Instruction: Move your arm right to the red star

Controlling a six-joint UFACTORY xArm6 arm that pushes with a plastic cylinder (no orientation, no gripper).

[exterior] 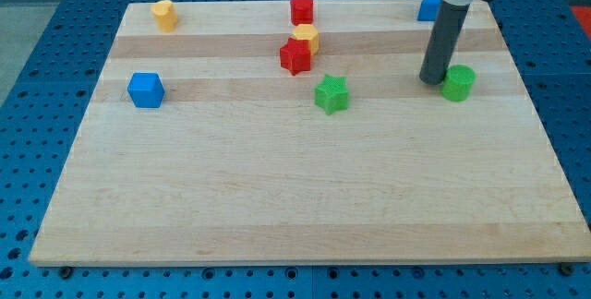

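The red star [295, 56] lies at the board's upper middle, touching a yellow block [306, 38] just above and to its right. My tip [432, 79] is at the lower end of the dark rod, far to the right of the red star. It stands right beside a green cylinder [458, 83], on that block's left.
A green star [331, 94] lies below and right of the red star. A red cylinder [302, 8] sits near the top edge. A blue block [428, 6] is behind the rod at top right. A yellow block [164, 15] is top left, a blue cube [146, 89] at left.
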